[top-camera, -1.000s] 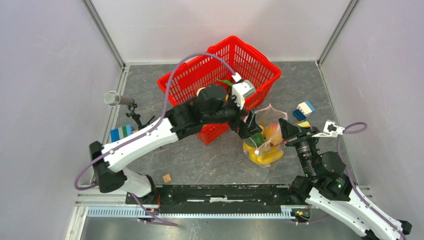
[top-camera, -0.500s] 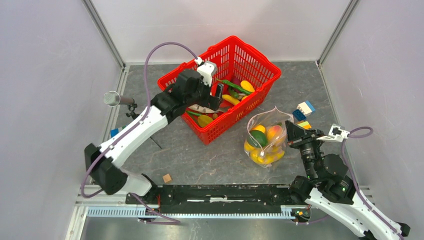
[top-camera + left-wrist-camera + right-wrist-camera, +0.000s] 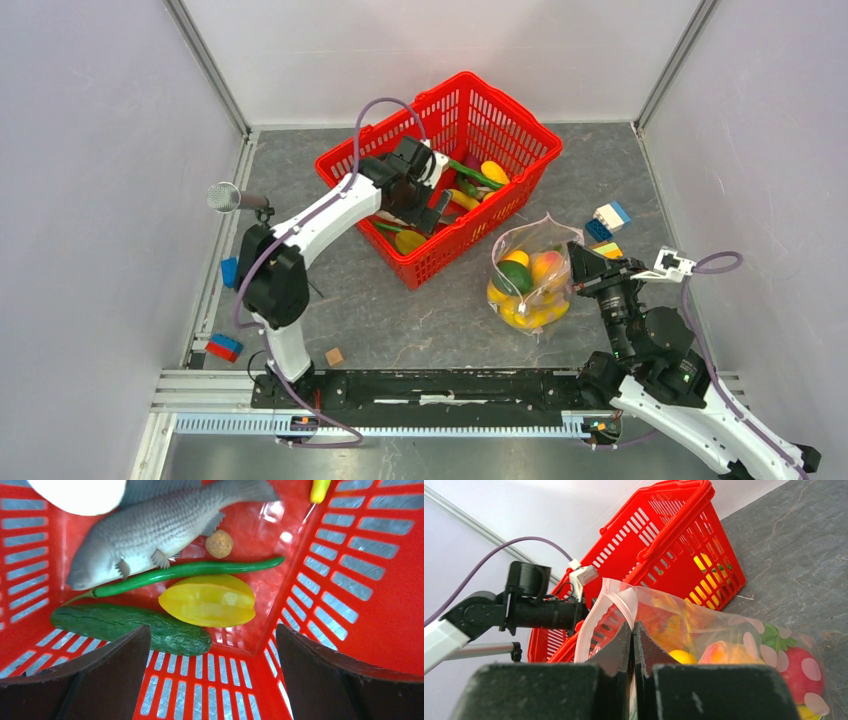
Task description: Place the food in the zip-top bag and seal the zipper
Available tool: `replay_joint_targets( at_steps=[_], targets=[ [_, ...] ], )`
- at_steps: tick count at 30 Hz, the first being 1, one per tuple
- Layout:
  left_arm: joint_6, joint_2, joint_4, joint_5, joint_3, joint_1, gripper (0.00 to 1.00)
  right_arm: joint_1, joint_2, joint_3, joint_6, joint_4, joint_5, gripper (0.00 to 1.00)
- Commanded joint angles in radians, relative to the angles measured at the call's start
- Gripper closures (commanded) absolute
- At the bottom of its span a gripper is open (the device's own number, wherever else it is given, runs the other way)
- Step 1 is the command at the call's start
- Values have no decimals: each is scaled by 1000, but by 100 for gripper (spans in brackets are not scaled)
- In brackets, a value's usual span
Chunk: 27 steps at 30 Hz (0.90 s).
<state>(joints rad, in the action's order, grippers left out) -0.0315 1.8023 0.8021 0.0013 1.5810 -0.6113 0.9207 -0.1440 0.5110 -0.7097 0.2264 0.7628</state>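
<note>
Wooden cube: small, lying alone on the desk, closest to your arm bases.
Right tool: its fingers are pressed together, pinching the mouth edge of the zip-top bag.
Zip-top bag: clear, floppy film with rows of pale pinkish dots. It sits on the desk just ahead of your right arm, near the red basket but not touching it.
Zipper: a narrow pale strip rising from your pinch in a loop. Its two sides stand apart, so the mouth is open.
Food in the bag: glossy pieces crowded together. From above you can see yellow at the bottom, a green one and an orange-peach one. The right wrist view also shows a red one against the film.
Bricks: coloured, on the desk just beyond the bag.
Left tool: spread wide and gripping nothing, hanging inside the basket above its floor.
Basket contents: directly under your left tool lie a dark green cucumber and a yellow starfruit, touching each other. Behind them a long thin green pod lies against a grey fish, with a small brown ball beside the fish. A white piece shows only partly at the far edge.
</note>
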Motion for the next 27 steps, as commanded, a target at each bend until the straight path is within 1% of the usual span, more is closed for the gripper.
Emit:
replay_joint_targets(
  at_steps=[1,5,9,13,17,24,27],
  targets=[
    [87,81,156,78,80,12,0,4,-22,14,-4,-24,-8,95],
    [92,111,169,62,74,12,0,4,-29,11,-5,-28,-8,94],
    [92,150,172,3,74,13,0,4,-30,8,-7,-33,-12,94],
    [75,175,176,3,61,12,0,4,-28,8,-7,-32,-11,94],
    [73,177,174,65,42,13,0,4,-27,6,-9,-30,-9,94],
    [63,224,144,27,25,13,0,4,-35,0,-12,-34,-11,94],
    [42,228,95,40,13,11,4,4,-36,2,-11,-33,-9,94]
  ],
)
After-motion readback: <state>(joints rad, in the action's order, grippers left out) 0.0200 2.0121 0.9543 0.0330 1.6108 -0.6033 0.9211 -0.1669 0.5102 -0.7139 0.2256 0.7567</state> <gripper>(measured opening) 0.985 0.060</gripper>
